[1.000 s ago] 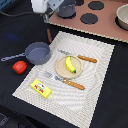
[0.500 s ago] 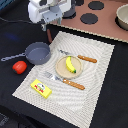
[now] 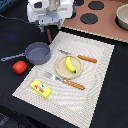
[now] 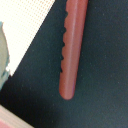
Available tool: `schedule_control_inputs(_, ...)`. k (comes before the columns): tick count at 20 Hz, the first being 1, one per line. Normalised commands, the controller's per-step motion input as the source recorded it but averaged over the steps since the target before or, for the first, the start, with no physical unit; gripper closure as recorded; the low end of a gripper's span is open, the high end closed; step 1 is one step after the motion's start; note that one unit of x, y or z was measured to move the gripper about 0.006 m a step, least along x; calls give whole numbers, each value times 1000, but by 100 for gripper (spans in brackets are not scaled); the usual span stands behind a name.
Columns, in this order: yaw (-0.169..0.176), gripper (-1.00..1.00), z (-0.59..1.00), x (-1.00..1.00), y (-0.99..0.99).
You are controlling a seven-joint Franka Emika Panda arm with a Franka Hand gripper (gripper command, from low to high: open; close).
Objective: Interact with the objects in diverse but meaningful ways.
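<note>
While the claw stays open, the smooth, ridged sausage (image 4: 71,47) lies below.

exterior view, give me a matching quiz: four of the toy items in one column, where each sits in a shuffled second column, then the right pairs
Things:
1. banana
2. tomato
3. yellow block
4. sausage

Places:
A. on the dark table beside the pan's long handle
B. on the round plate
C. under the hand, just off the mat's far corner
D. on the mat's near corner, at the exterior view's left

Pairs: 1-B, 2-A, 3-D, 4-C
</note>
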Motion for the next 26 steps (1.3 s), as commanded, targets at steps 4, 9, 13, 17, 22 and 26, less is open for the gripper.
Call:
schedule_control_inputs(4, -58, -100, -342, -306, 78)
schedule_control_inputs(9, -43, -100, -266, -318, 42)
schedule_control_inputs(13, -30, -100, -301, -331, 34)
schedule_control_inputs(17, -18, -100, -298, -369, 6)
schedule_control_inputs(22, -4, -100, -183, -356, 8)
schedule_control_inputs(26, 0, -100, -6, -330, 11)
